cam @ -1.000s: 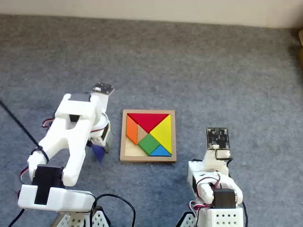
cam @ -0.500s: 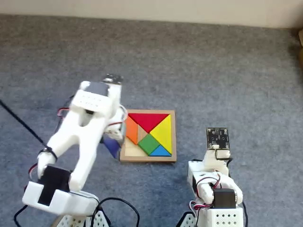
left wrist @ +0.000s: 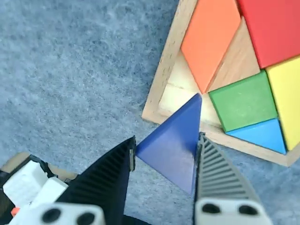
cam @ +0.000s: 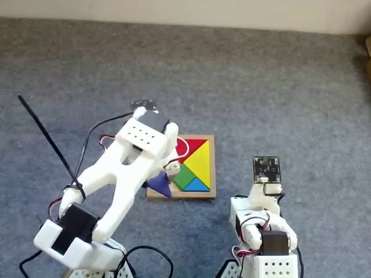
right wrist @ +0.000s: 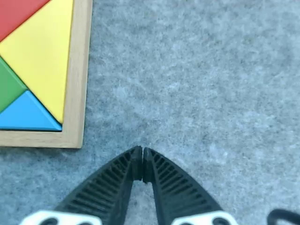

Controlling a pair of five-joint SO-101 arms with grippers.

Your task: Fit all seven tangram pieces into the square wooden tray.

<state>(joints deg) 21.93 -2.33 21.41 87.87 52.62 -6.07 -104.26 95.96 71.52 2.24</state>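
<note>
The square wooden tray [cam: 210,168] lies mid-table holding red [cam: 196,145], yellow [cam: 200,164], green [cam: 185,176] and light blue [cam: 197,185] pieces. The orange piece [left wrist: 211,37] lies along its left side, with bare wood [left wrist: 176,96] at the near-left corner. My left gripper [left wrist: 164,152] is shut on the dark blue triangle [left wrist: 173,143], held just above that corner's rim; from above the dark blue triangle [cam: 160,185] hangs at the tray's front-left edge. My right gripper [right wrist: 142,164] is shut and empty over carpet beside the tray [right wrist: 79,75].
Grey carpet [cam: 278,87] covers the table all round. The right arm [cam: 265,226] sits folded at the front right, near the tray's right edge. A thin black cable [cam: 46,139] slants up from the left arm.
The left arm has swung right, carrying the dark blue triangle from the carpet left of the tray to its front-left corner. The right arm has stayed still.
</note>
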